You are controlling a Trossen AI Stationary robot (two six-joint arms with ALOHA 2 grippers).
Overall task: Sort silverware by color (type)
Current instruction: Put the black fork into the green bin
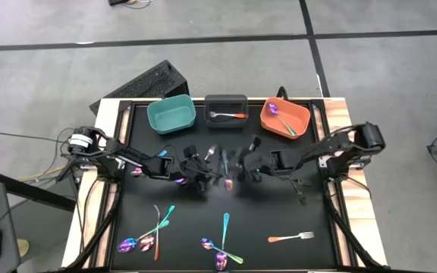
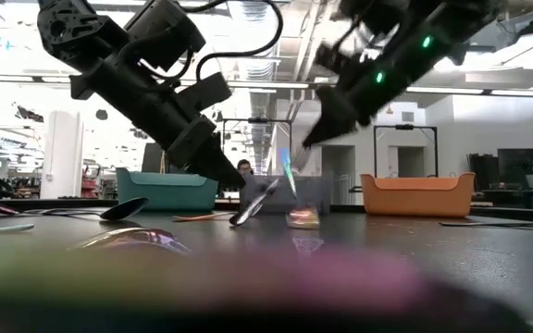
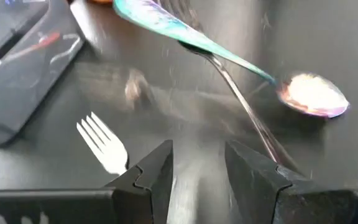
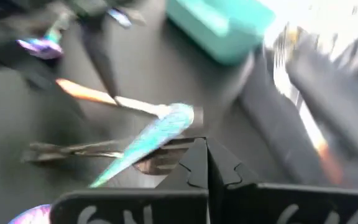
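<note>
Iridescent spoon being pinched at mid-frame in the high view.

Running on a slant, teal handle rising toward the right gripper, bowl lying low. Clamping on that handle with jaws pressed together. Hovering just left, left gripper, jaws standing spread over a grey fork.

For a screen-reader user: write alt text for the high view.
Two dark arms meet at the middle of a black table, the left gripper and right gripper close together over blurred silverware. Behind them stand a teal bin, a dark grey bin and an orange bin; more forks and spoons lie near the front edge.
</note>
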